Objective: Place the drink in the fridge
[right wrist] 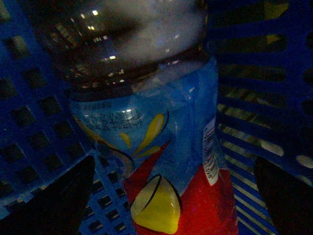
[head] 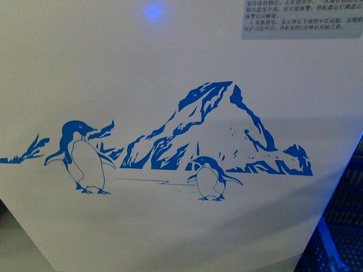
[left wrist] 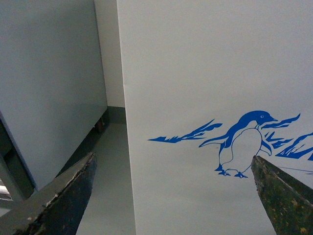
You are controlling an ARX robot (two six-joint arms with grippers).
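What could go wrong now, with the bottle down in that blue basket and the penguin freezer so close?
The right gripper stands open around the drink bottle; closing on its smooth label, it might slip.
The blue basket crowds the bottle, so a finger could snag in its slots.
The freezer fills the front view; the open left gripper might bump it.

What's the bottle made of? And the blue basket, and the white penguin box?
The drink bottle looks like clear shiny plastic: lights glint on it, and its label is glossy. The blue basket looks like moulded plastic, a grid of square holes. The fridge front looks like smooth white painted metal, maybe plastic; the penguins are flat blue print.
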